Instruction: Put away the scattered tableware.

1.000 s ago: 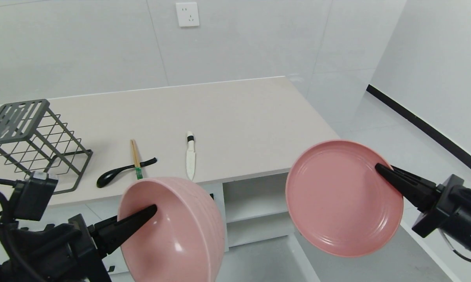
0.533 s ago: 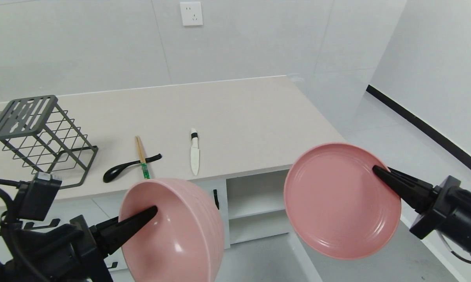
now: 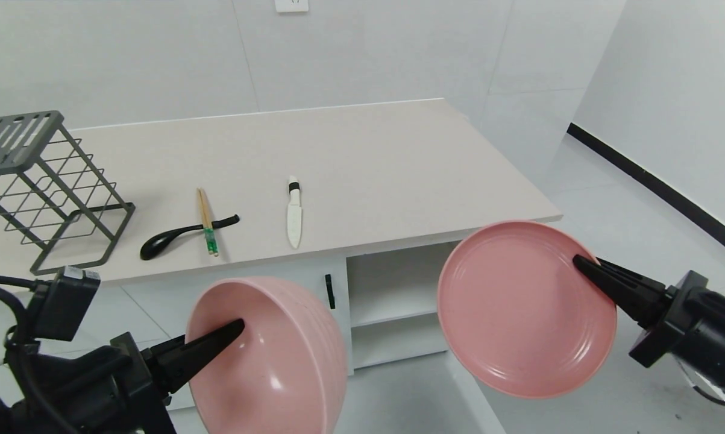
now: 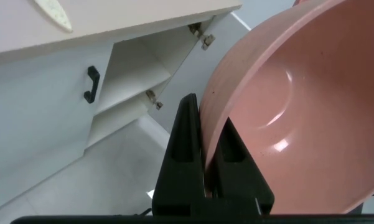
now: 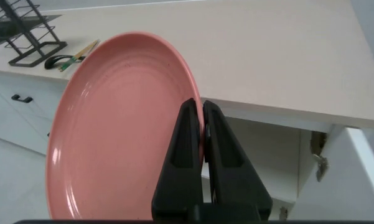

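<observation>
My left gripper [image 3: 232, 328] is shut on the rim of a pink bowl [image 3: 278, 361], held on its side low in front of the counter; the wrist view shows the bowl [image 4: 299, 112] pinched between the fingers [image 4: 190, 143]. My right gripper [image 3: 579, 262] is shut on the rim of a pink plate [image 3: 519, 307], tilted upright to the right of the open cabinet; the plate [image 5: 118, 118] also faces the right wrist camera. On the counter [image 3: 368, 163] lie a black spoon [image 3: 169, 234], chopsticks [image 3: 206, 220] across its handle, and a white knife [image 3: 293, 211].
A dark wire rack [image 3: 37, 181] stands at the counter's left end. Below the counter an open cabinet [image 3: 398, 301] shows two shelves, its door [image 5: 361, 180] swung outward. A closed door with a black handle [image 3: 330, 291] is beside it. White floor lies to the right.
The whole head view has shifted, so the counter now sits higher and more fully in sight. Both grippers keep the bowl and the plate in the same hold.
</observation>
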Tool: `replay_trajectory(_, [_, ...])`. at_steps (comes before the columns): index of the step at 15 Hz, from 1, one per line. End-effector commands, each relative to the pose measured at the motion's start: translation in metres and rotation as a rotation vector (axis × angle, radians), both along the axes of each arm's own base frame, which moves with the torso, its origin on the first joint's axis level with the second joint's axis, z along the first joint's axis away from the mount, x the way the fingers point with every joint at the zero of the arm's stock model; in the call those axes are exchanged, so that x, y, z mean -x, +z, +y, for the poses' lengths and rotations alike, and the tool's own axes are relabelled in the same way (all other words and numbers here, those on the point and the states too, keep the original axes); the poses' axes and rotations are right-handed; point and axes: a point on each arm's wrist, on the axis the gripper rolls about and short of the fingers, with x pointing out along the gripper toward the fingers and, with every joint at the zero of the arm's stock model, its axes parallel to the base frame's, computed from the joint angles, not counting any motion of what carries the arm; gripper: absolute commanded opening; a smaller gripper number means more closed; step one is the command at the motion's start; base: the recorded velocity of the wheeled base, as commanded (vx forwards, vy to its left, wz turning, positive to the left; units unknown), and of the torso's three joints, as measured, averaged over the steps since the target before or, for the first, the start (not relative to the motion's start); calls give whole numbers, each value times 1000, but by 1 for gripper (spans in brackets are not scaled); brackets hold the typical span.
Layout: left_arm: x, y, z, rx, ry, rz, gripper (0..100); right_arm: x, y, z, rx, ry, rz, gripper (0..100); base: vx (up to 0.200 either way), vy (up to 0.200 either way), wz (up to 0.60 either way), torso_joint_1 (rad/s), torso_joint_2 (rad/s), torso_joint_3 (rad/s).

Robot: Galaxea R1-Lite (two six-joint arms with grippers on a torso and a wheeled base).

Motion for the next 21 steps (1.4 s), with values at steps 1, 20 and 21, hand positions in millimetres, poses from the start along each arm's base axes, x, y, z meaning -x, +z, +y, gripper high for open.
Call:
replay_trajectory(1, [0, 0, 0, -1, -1, 2, 0, 0, 1, 0, -1, 0, -4, 0, 0, 0, 0, -222, 540, 320])
replay_trajectory(20, [-1, -1, 1, -2, 7, 4, 0, 2, 0, 1, 20, 4, -13, 0, 0, 0, -221, -33, 88, 53])
replay_trajectory(21, [-1, -1, 1, -2, 7, 4, 0, 1, -1, 2, 29, -16, -18, 0, 0, 0, 600, 2, -2, 2])
